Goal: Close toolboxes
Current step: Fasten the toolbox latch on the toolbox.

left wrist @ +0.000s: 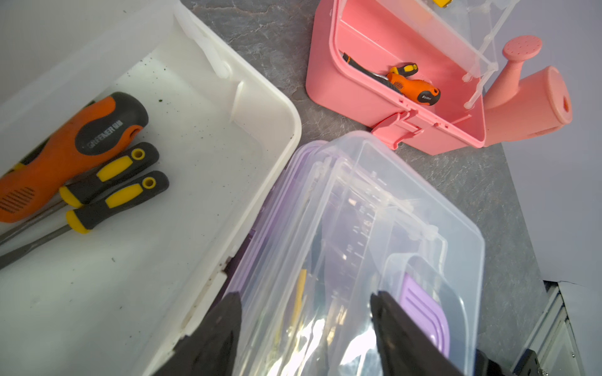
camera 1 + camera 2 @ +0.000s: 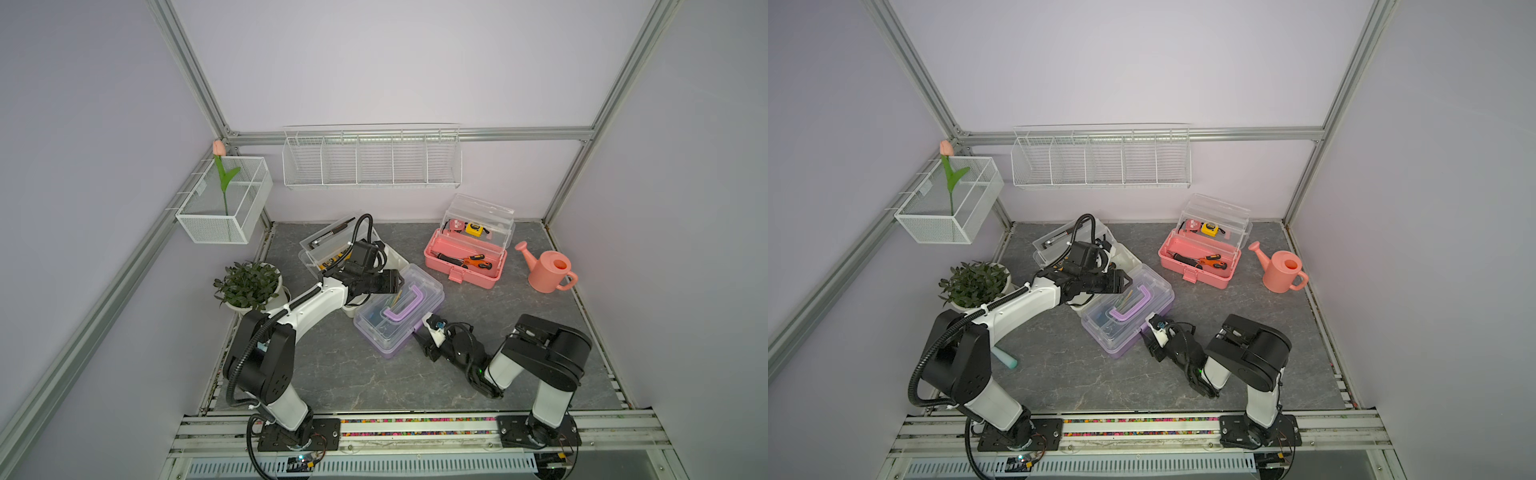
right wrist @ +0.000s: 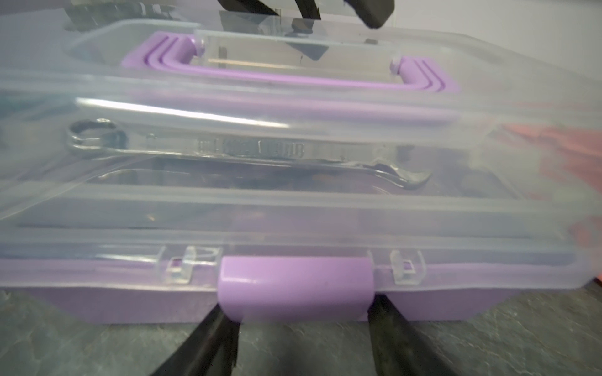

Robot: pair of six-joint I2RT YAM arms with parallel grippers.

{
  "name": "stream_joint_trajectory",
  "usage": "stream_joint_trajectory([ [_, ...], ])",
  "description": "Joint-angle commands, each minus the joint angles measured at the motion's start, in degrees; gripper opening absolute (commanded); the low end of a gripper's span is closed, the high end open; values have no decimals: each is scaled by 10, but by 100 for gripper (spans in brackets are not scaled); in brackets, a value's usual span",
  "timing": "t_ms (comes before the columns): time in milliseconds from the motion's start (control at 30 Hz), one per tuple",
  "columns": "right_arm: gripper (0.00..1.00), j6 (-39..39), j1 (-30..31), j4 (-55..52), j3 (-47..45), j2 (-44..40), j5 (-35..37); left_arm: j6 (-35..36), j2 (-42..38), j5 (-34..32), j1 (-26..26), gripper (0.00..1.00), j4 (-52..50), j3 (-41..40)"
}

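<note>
A robotics lab test cell. Aluminium frame posts [image 2: 195, 70] hold plain lilac wall panels [image 2: 395, 62] around a grey stone-look tabletop [image 2: 353, 374]. A left arm [image 2: 307, 303] and a right arm [image 2: 548, 357] are bolted to a metal rail [image 2: 415, 432] at the near edge. A white wire rack [image 2: 372, 162] hangs on the far wall.

Watering can [image 2: 550, 272] and potted plant [image 2: 248, 284] sit well apart.

Both top views look steeply down from afar. Both wrist views sit close, sharing the purple toolbox [image 1: 374, 201].
</note>
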Motion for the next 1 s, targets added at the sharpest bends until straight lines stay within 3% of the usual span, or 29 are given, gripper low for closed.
stream_joint_trajectory([
  [0, 57, 11, 0, 40, 19, -10, 13, -5, 18, 24, -7, 66, -19, -15],
  [133, 50, 15, 0, 40, 8, -14, 26, -7, 25, 23, -8, 66, -18, -15],
  [667, 47, 25, 8, 5, -53, -107, 44, -6, 38, 16, -8, 66, -25, -8],
  [967, 45, -7, 6, -73, -8, -120, 27, -5, 41, 18, -9, 66, -25, -8],
])
